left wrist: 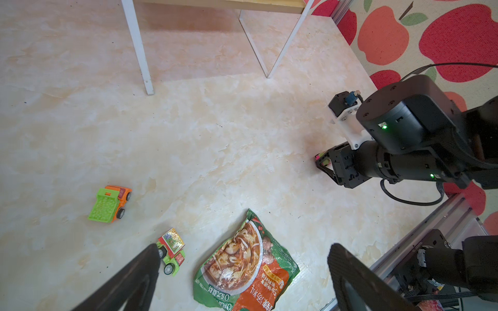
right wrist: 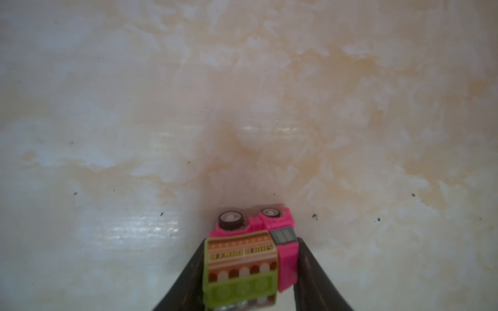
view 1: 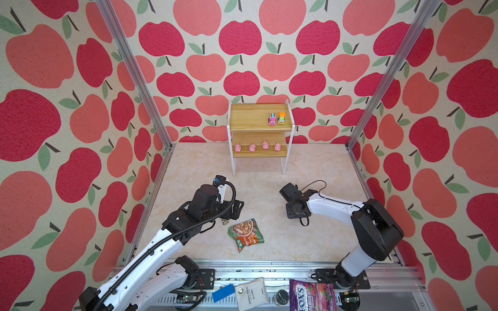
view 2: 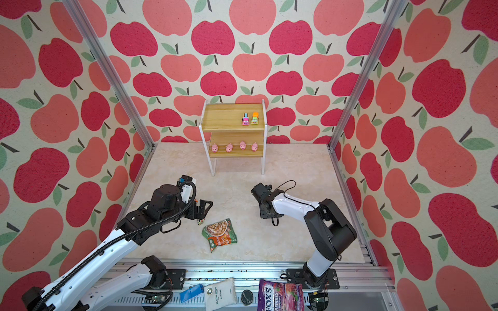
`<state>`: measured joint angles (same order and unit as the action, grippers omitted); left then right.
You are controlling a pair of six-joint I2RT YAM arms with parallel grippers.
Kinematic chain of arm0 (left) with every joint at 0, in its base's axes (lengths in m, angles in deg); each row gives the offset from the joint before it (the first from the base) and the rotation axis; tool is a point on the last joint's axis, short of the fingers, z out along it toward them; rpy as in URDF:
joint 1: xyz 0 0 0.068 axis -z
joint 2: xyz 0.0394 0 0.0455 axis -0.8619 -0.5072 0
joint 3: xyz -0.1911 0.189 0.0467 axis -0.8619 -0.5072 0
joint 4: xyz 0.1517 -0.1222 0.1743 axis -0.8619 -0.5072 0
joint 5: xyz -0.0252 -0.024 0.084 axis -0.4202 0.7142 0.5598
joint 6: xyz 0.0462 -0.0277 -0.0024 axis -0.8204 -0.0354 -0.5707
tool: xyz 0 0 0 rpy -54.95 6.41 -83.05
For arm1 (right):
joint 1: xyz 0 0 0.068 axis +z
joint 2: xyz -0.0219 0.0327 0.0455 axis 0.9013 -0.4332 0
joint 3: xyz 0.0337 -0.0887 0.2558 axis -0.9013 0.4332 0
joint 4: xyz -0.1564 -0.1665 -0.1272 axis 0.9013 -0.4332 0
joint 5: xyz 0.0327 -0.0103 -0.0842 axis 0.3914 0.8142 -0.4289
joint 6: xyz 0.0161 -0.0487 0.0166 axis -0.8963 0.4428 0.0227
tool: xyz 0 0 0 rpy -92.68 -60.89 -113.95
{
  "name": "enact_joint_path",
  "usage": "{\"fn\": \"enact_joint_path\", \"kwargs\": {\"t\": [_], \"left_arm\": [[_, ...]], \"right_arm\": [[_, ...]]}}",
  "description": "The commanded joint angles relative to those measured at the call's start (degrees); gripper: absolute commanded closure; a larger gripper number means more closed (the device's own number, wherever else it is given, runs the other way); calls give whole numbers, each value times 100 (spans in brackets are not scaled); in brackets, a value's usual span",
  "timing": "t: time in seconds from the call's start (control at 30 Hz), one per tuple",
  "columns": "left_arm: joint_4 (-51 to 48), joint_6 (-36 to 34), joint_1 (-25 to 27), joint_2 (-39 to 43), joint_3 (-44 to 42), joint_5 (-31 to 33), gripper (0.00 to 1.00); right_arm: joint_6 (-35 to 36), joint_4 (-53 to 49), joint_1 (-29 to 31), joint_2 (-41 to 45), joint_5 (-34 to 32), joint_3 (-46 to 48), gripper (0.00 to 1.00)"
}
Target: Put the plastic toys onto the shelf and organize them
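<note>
- The shelf (view 1: 248, 117) is seen at the upper centre of both top views, against the apple-patterned back wall.
- Four pink pigs (view 1: 252, 147) are lined up in a row on its lower board, each apart from the next.
- A pink-fronted truck (view 1: 272, 120) and an orange-topped truck (view 1: 281, 119) are set side by side at the right end of the upper board.
- The right gripper (right wrist: 250, 247) is clamped on a pink-and-green truck (right wrist: 242, 258), shown at the bottom centre of the right wrist view, close over the marbled table (view 1: 269, 188). Whether the truck touches the table cannot be told.
- The left gripper (left wrist: 244, 249) is spread wide and empty, and its fingers (left wrist: 140, 269) are seen along the bottom edge of the left wrist view.
- A green truck (left wrist: 171, 251) is found on the table just beside the left-hand finger in that frame.
- An orange dump truck (left wrist: 110, 203) with a green bed is seen at the lower left of that frame, well apart from the shelf.
- A snack packet (left wrist: 242, 269) is laid flat at the bottom centre, between the two fingers.
</note>
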<state>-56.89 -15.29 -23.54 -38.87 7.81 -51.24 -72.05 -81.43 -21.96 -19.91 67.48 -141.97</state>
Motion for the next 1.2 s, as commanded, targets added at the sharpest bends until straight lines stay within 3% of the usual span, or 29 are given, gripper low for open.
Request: {"fn": "enact_joint_path", "kwargs": {"t": [0.0, 0.27, 0.4, 0.53, 0.73, 0.97, 1.17], "left_arm": [[98, -54, 40, 40, -6, 157, 1], [136, 14, 51, 229, -92, 281, 1], [106, 103, 50, 331, -147, 353, 1], [-12, 147, 66, 382, -132, 431, 1], [-101, 174, 71, 390, -86, 478, 1], [-158, 232, 80, 325, 89, 498, 1], [-232, 306, 103, 266, 299, 451, 1]], "right_arm": [[-820, -416, 33, -416, -22, -524, 61], [-1376, -502, 344, -1144, 716, -1506, 47], [-1195, -570, 434, -1248, 997, -1860, 38], [-565, -331, 443, -764, 1123, -1613, 30], [1626, 717, 306, 607, 1437, -595, 24], [4497, -48, 64, 1087, 1458, -801, 28], [6161, -41, -13, 1388, 1479, -346, 31]]}}
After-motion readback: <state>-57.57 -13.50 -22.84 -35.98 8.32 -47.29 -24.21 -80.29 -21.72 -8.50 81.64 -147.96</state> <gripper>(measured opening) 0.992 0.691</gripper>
